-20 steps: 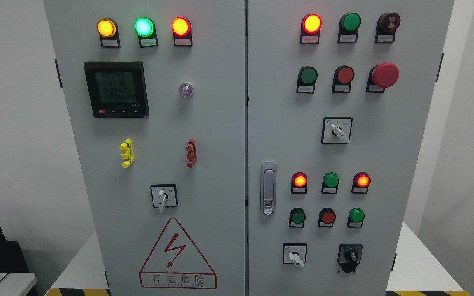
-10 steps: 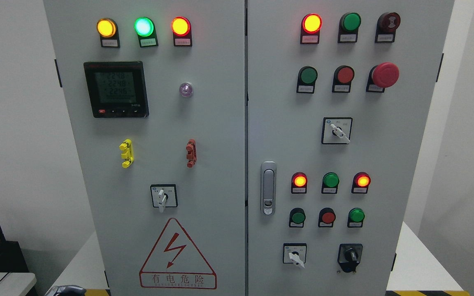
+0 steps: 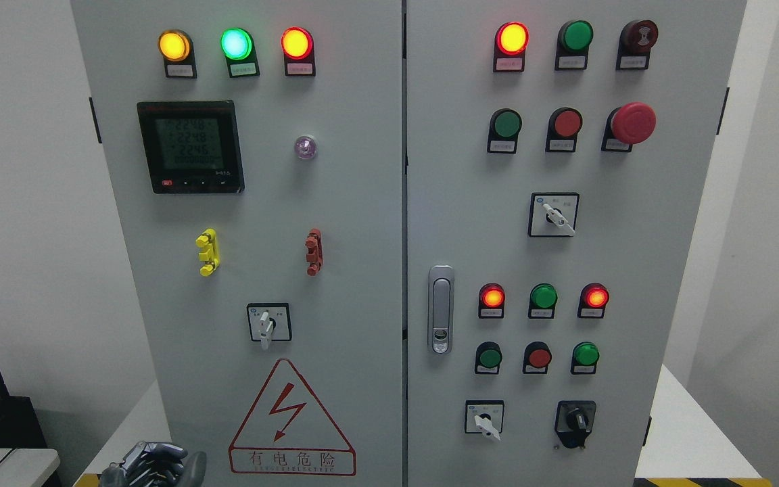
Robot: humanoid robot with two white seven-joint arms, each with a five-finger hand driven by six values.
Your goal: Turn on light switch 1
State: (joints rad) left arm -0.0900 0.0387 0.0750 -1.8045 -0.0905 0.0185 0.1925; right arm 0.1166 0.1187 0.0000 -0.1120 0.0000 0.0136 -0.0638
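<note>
As its grey fingers poke up over the bottom edge at lower left, the left robot hand (image 3: 153, 463) shows only in part, so whether it is open or closed cannot be told; it holds nothing visible and sits just below and left of the red-bordered lightning warning triangle (image 3: 291, 419) on the left door of a grey electrical cabinet (image 3: 362, 223). Above the triangle a small rotary selector (image 3: 268, 323) points downward, and higher up a yellow clip (image 3: 207, 252) and a red clip (image 3: 314, 252) flank the door's middle. A digital meter (image 3: 191, 147) glows with rows of digits beside a small violet lens (image 3: 305, 147), under a row of lit yellow (image 3: 174, 45), green (image 3: 236, 43) and red lamps (image 3: 296, 42). On the right door, past the silver latch handle (image 3: 441, 309), sit the pushbuttons, well apart from the hand: which of them is light switch 1 cannot be told, since the labels are too small to read. A row of green button (image 3: 490, 357), red button (image 3: 538, 357) and green button lies beneath three indicator lamps, with a red mushroom stop button (image 3: 633, 123) near the top right. The cabinet stands on a white bench (image 3: 687, 433).
</note>
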